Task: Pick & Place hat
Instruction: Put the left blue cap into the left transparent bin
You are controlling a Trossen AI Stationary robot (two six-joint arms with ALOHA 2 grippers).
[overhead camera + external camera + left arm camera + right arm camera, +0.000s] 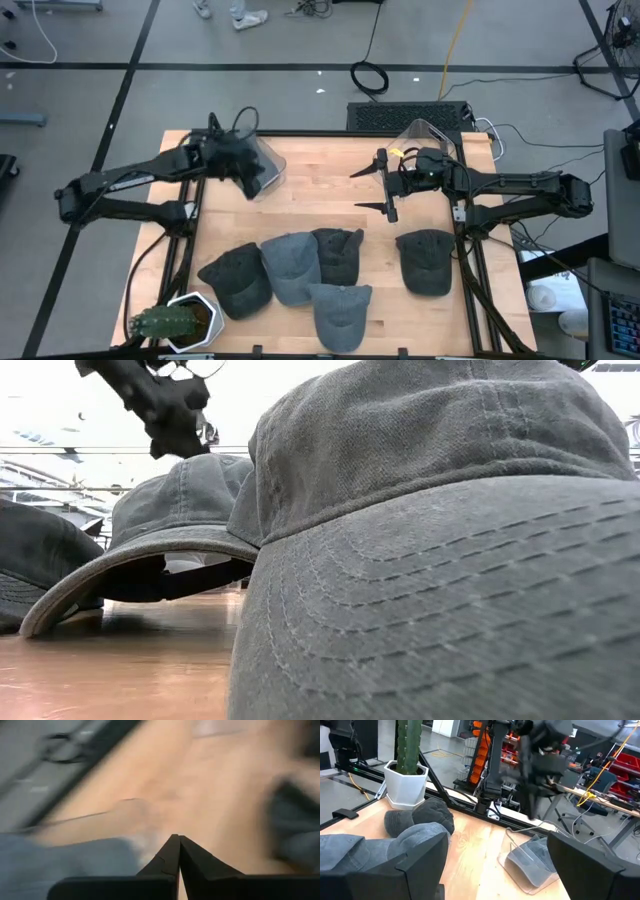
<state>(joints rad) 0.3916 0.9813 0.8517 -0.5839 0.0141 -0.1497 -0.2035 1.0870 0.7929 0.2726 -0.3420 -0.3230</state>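
Note:
Several denim caps lie crown up on the near half of the wooden table: a dark one (237, 280), a grey one (290, 266), a dark one (338, 252), a grey one (340, 312), and a dark one set apart to the right (425, 262). In the low view one grey cap (440, 560) fills the right part of the picture. My right gripper (386, 185) hovers open above the table's middle, beyond the caps, with nothing between its fingers (495, 870). My left gripper (245, 172) is shut and empty (178, 851), beside a clear bin (265, 165).
A cactus in a white pot (175, 322) stands at the near left corner. A second clear bin (425, 135) sits at the far edge, behind the right arm. Bare wood (320, 190) lies between the two grippers.

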